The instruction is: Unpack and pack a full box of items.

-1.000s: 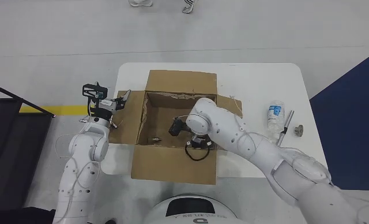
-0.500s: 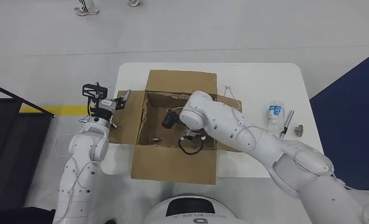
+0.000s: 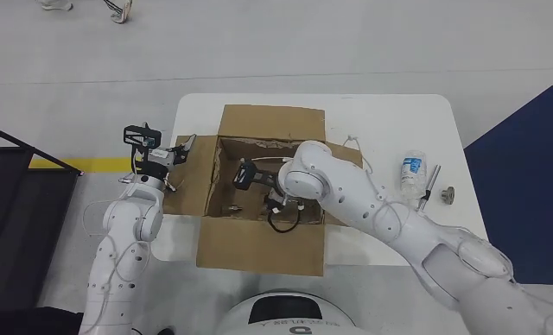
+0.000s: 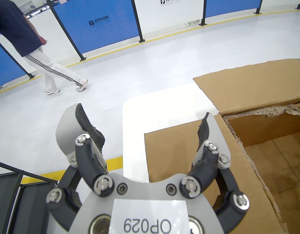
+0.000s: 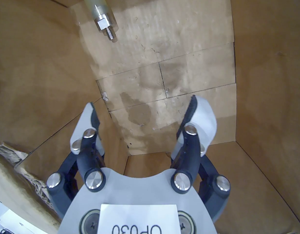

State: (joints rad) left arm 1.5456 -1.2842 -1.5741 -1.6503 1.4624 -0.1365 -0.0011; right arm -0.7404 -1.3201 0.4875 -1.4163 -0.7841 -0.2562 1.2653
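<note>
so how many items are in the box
1: a small bolt-ended cylinder on the box floor near a corner, ahead of the right gripper. The arm may hide others.

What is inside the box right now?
One stud-ended cylinder lies on the box floor near a corner, with the open right hand inside. The floor under the arm is hidden.

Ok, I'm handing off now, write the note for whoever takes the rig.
Left gripper: open, empty, above the left flap edge of the box.
Right gripper: open, empty, inside the box above its floor.
In box: one threaded cylinder in a corner.
Out on the table, right of the box: bottle, metal rod, round knob.
Left to do: lift out the cylinder, then repack everything.
</note>
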